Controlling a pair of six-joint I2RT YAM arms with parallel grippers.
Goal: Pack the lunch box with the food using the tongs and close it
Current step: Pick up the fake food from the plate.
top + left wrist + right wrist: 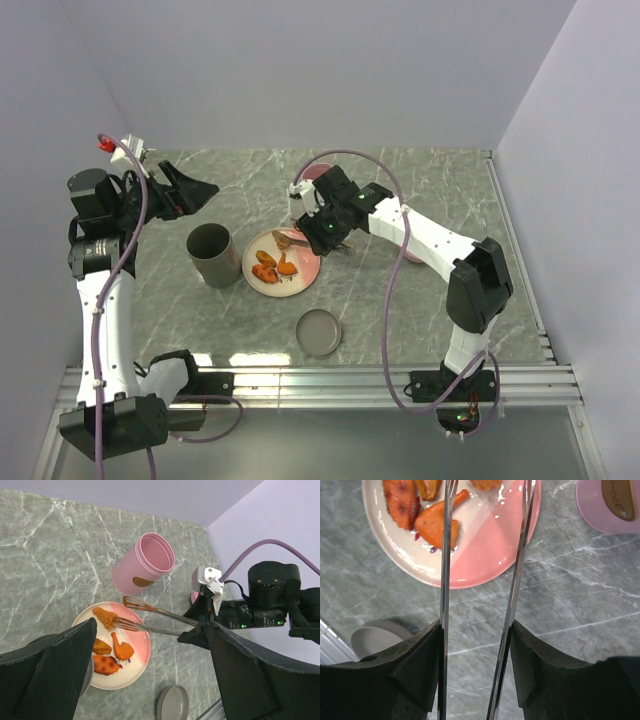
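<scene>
Two black fingers of my right claw (pixel 476 630) squeeze one pair of silver tongs (pixel 444 570), low in the frame. Its two tips reach one pink-and-white plate (pixel 485 550) with four orange food chunks (pixel 121 649). My left claw (pixel 205 190) stands wide open, holding nothing, at upper left.

Both the left arm (pixel 110 310) and right arm (pixel 432 237) have white tube links joined by chunky black joint housings, with black base blocks. A mauve cable (pixel 388 300) loops loosely along each, and small green lights (pixel 352 209) glow on the right arm's black wrist. The fingers (pixel 55 670) are matte black, broad and wedge-shaped, with plain flat faces.
</scene>
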